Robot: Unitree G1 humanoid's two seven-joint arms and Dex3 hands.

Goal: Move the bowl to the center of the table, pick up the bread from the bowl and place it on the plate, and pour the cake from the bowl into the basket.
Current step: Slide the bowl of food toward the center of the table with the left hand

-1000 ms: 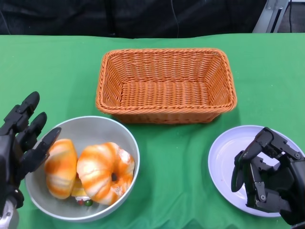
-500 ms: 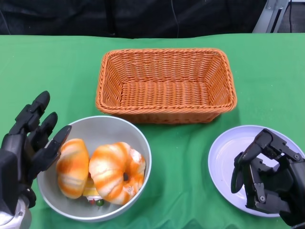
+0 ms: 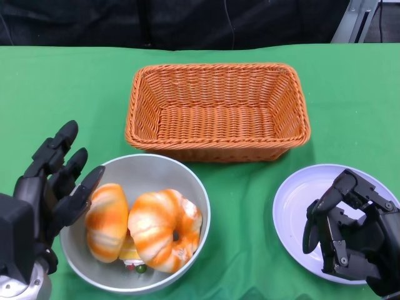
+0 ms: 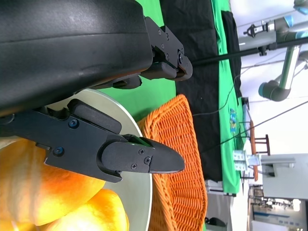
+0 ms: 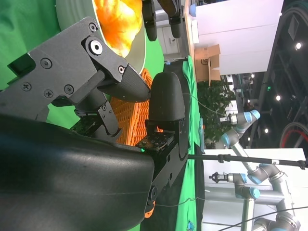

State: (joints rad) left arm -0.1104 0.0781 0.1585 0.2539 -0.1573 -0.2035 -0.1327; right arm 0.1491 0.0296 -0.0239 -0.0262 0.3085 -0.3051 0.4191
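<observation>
Bowl (image 3: 139,222): grey, round, on the green table (image 3: 75,94). It sits directly against the inner side of the left hand (image 3: 47,194), whose fingers (image 3: 81,190) are spread and laid along the bowl's near-left rim; one fingertip overlaps the rim beside the first bread. Judged: a flat push contact, not a grasp; nothing is enclosed. The left wrist view agrees, with fingers extended over the rim and the bowl wall just under them.

Contents: two orange-and-white bread pieces. The oval one (image 3: 106,222) lies nearest the left hand, long axis running roughly away from the robot. The ring-shaped one (image 3: 165,228) is on the far side of it from that hand. A small cake (image 3: 131,253) is mostly hidden beneath them; only a sliver shows.

Key relation: table center lies from the bowl on the side opposite the left hand, toward the right hand (image 3: 350,234). So the push direction runs straight away from the left palm. Bowl judged short of center, which is in front of the basket (image 3: 217,112).

Right hand: fingers curled inward, holding nothing, hovering over the near part of the white plate (image 3: 300,194). Well apart from the bowl; the left hand is clearly the nearer one.

Risk (judgement): rim contact is high, so the bowl may tip rather than slide.
</observation>
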